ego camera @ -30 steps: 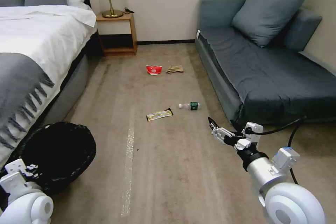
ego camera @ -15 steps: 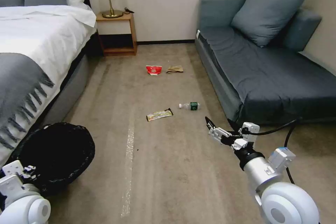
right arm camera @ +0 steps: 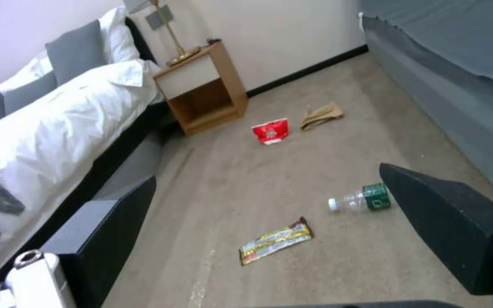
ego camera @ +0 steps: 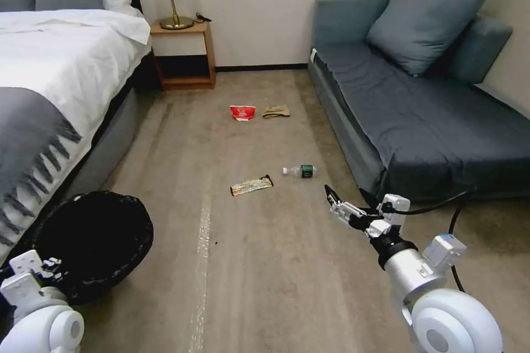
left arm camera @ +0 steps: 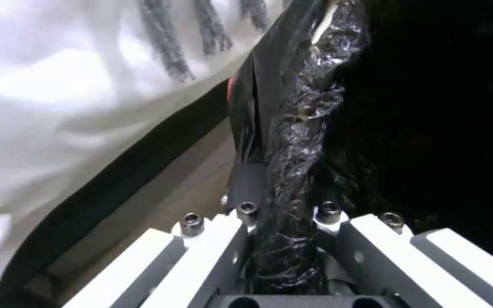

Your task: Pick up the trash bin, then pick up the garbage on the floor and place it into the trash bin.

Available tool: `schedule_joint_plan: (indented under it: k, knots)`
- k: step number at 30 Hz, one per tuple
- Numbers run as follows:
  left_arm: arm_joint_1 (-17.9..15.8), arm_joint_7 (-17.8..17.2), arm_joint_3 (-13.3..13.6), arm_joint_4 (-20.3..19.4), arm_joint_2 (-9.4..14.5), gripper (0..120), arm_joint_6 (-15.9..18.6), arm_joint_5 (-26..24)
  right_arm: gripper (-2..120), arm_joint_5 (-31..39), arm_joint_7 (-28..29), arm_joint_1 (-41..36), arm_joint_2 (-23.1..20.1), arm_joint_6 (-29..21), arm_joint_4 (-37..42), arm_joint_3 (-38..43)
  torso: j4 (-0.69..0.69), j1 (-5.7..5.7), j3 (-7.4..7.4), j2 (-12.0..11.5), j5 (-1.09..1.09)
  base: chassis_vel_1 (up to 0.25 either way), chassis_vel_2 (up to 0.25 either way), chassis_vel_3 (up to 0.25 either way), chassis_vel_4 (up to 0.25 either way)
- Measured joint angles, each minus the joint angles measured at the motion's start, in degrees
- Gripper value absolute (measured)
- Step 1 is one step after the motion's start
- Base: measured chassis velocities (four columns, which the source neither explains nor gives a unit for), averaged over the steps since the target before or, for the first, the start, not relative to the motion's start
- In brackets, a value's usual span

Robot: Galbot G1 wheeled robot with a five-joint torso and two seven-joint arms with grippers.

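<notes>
The trash bin (ego camera: 94, 242), low and lined with a crinkly black bag, is at the lower left beside the bed. My left gripper (ego camera: 49, 266) is shut on its rim, and the left wrist view shows the bag-covered rim (left arm camera: 298, 128) pinched in the gripper (left arm camera: 283, 201). The garbage lies on the carpet ahead: a clear bottle (ego camera: 301, 170) with a green label, a yellow-black wrapper (ego camera: 252, 185), a red-white packet (ego camera: 243, 112) and tan paper (ego camera: 275, 112). My right gripper (ego camera: 333, 199) hangs open above the floor, short of the bottle (right arm camera: 362, 199) and the wrapper (right arm camera: 275, 240).
A bed (ego camera: 49, 83) with a white cover and grey throw runs along the left. A wooden nightstand (ego camera: 185, 52) with a lamp stands at the back wall. A blue-grey sofa (ego camera: 430, 110) lines the right side. Open carpet lies between them, with a pale strip (ego camera: 201, 253) running along it.
The whole view has shifted slightly, so the litter sits a little lower in it. The right gripper has edged a little to the left. The left gripper keeps hold of the bin.
</notes>
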Motion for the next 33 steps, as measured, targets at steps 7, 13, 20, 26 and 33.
schedule_joint_plan:
  k: [7,13,20,26,33]
  knots:
    - [0.2,0.0,-0.1,0.0,0.1,3,-0.1,-0.3,100,-1.0,-0.5,-0.9,0.4,0.4,0.2,0.1,0.01,0.00,0.00,0.0,0.00,-0.063,0.057,0.066,-0.065]
    - [0.6,0.0,-0.6,-0.2,0.2,3,-0.6,-0.5,100,-2.0,-1.3,-2.0,0.6,1.2,0.5,0.1,0.00,0.00,0.00,0.0,0.00,-0.086,0.080,0.080,-0.091]
    - [1.1,0.0,-0.6,-0.2,0.2,3,-1.0,-0.5,100,-3.0,-1.8,-2.8,0.8,1.6,0.6,-0.1,0.00,0.00,0.00,0.0,0.00,-0.101,0.113,0.111,-0.100]
    - [1.1,0.1,-0.6,0.0,0.4,3,-1.3,-0.5,100,-5.0,-2.8,-2.8,0.4,1.9,-0.3,-1.9,0.00,0.00,0.00,0.0,0.00,-0.105,0.115,0.108,-0.114]
    - [1.2,0.4,-0.9,0.3,0.6,3,-1.5,-0.5,100,-5.3,-3.1,-0.7,-0.1,1.9,-2.0,-3.2,0.00,0.00,0.00,0.0,0.00,-0.103,0.094,0.102,-0.099]
